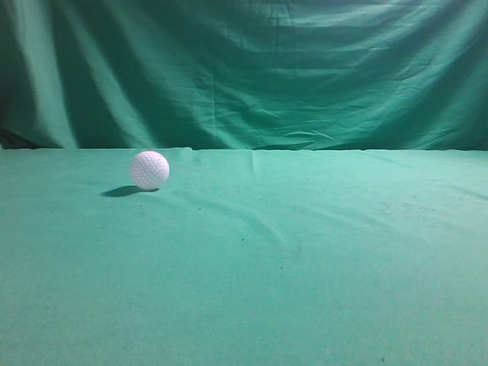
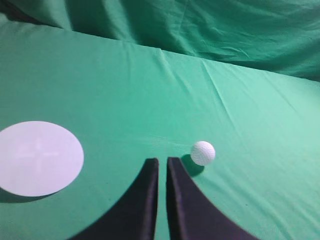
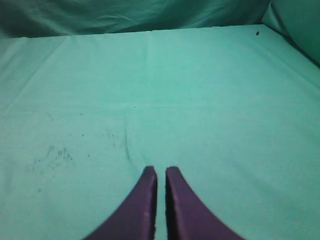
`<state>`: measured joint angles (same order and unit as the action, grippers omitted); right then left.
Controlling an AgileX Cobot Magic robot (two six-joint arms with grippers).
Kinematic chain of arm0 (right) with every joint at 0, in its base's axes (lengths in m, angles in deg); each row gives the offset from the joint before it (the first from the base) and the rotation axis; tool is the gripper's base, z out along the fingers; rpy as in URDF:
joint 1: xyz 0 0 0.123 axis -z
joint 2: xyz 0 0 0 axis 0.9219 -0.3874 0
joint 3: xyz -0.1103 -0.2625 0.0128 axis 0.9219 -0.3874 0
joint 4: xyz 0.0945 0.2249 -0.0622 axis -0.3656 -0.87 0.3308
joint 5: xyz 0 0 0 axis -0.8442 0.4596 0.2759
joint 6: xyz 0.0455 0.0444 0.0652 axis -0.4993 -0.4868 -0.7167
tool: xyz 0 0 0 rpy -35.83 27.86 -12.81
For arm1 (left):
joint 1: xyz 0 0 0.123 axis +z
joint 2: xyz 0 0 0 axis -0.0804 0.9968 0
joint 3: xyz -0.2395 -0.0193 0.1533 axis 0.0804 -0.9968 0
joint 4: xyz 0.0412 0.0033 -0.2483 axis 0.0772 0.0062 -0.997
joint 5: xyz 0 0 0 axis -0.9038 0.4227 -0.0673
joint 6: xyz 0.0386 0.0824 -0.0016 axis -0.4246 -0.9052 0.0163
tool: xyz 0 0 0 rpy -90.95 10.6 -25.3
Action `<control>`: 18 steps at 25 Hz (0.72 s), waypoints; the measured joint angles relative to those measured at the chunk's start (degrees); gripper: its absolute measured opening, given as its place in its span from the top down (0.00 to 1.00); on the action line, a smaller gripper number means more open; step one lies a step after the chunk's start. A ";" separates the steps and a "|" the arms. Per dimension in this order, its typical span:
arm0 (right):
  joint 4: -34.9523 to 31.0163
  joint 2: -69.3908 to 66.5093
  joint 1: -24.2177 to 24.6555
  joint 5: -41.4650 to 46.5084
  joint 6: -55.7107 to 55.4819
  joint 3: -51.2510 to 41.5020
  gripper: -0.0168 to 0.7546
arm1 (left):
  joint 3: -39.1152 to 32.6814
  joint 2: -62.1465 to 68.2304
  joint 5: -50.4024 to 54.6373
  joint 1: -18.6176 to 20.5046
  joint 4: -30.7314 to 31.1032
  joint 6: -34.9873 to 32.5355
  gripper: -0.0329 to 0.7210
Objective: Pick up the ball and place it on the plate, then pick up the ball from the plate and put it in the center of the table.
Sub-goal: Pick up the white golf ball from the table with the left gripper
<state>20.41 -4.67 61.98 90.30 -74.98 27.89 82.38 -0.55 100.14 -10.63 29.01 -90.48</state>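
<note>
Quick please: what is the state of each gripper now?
Left gripper: closed, empty; the small white dimpled golf ball lies well ahead of it on the table.
Right gripper: closed, holding nothing.

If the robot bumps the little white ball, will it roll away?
Probably yes. The ball is round and rests freely on the flat table, so a nudge would likely send it rolling. Its dimpled shell looks hard, so it may slip out of pinching fingers. The cloth's soft creases might slow it a little.
</note>
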 joint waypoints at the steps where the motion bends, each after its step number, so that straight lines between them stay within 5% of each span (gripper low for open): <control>1: 0.00 0.00 0.00 0.00 0.00 0.00 0.90 | 1.52 1.56 0.92 0.00 -0.81 -1.18 0.96; 7: 0.00 0.00 0.00 0.00 0.00 0.00 0.90 | 14.83 16.82 18.05 0.00 -0.75 -11.95 0.96; 12: 0.00 0.00 0.00 0.00 0.00 0.00 0.90 | 23.43 31.71 22.40 -0.16 0.77 -15.32 0.96; 18: 0.00 0.00 0.00 0.00 0.00 0.00 0.90 | 32.62 46.76 23.07 -8.39 5.74 -17.04 0.96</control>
<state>20.41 -4.67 61.98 90.30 -74.98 27.89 114.99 46.21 123.21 -19.02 34.75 -107.52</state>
